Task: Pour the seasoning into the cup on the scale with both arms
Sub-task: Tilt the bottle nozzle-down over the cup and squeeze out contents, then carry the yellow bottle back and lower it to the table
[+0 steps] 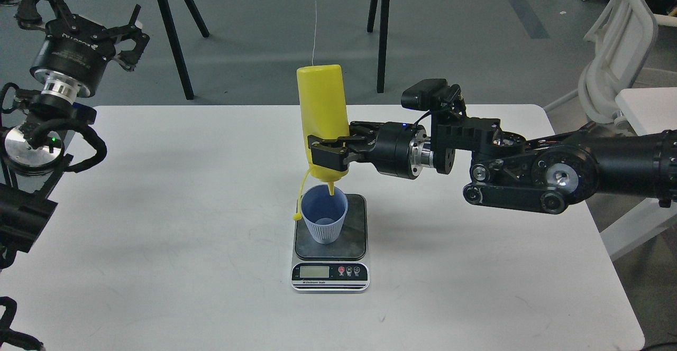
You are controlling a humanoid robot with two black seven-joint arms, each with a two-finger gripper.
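Right jaws pinching inverted seasoning — nozzle hanging over cup on scale; left jaws spread, idling.

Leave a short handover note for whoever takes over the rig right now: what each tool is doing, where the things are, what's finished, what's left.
Right tool: shut on the yellow plastic squeeze bottle, held upside down, nozzle pointing into the small light-blue ribbed plastic cup. Its cap strap hangs beside the cup's left rim.
Left tool: open, empty, raised beyond the white table's far left corner.
The cup stands upright on the dark grey platform of the flat kitchen scale, mid-table.
Done: bottle picked up, uncapped, inverted over the cup.
Left: no stream or seasoning in the cup can be made out; the display is unreadable. Squeeze, check the reading, right the bottle.
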